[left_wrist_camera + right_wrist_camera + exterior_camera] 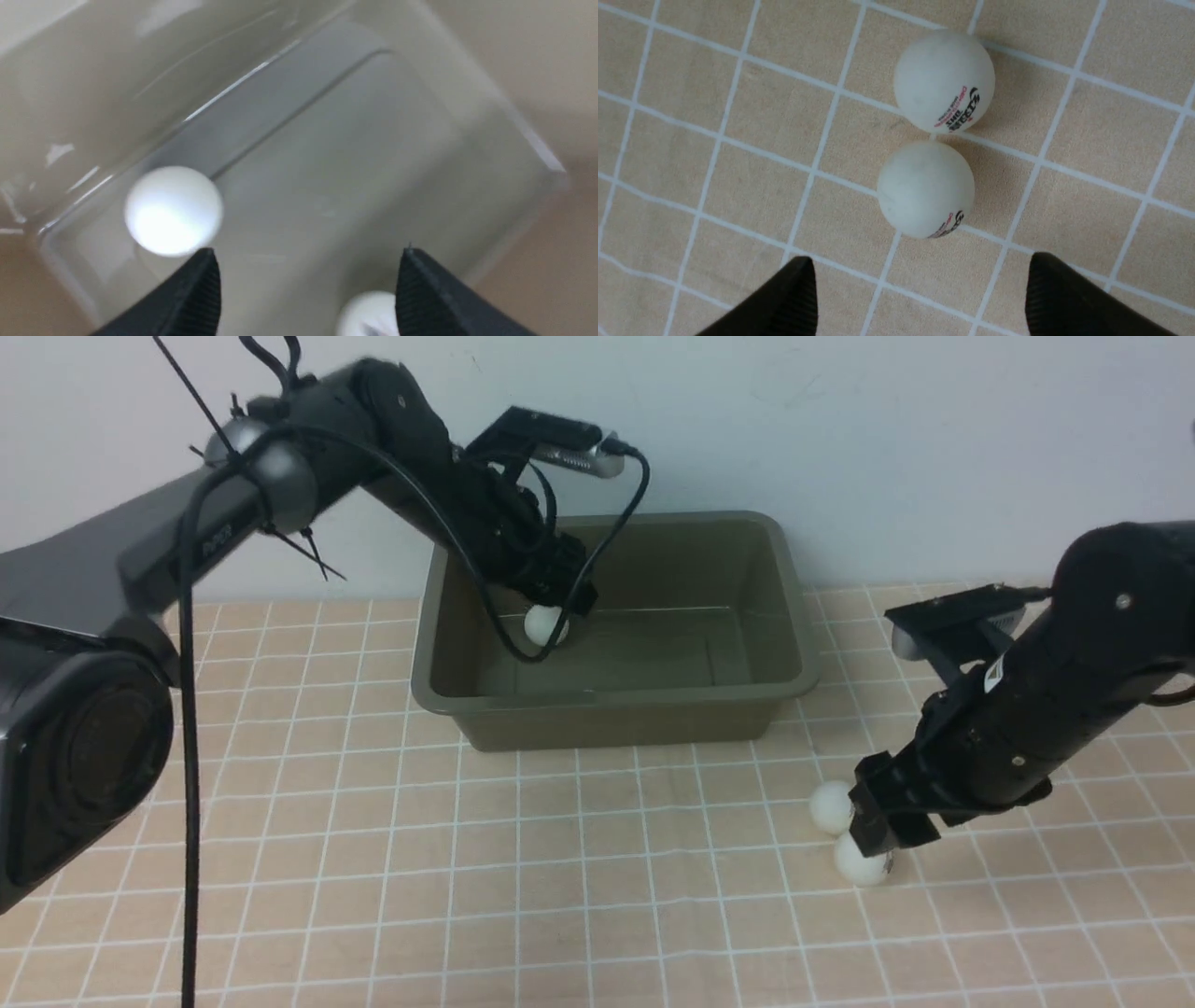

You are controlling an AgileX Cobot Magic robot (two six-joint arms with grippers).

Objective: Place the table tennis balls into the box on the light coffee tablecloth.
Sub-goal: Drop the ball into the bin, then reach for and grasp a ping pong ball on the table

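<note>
Ahead of the gaping right pincer point(920, 259), two balls point(926, 189), light and slippery, are being targeted on the cloth point(668, 154) for a mid-ball pinch; under the spread left pincer point(308, 254), two more balls are in the box point(355, 154).

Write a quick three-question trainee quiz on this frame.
1. True or false: the left end effector and right end effector are both shut.
2. How many table tennis balls lie on the tablecloth, outside the box?
3. Which end effector hangs over the box? A) left B) right
Key: 1 false, both are open; 2 two; 3 A.
</note>
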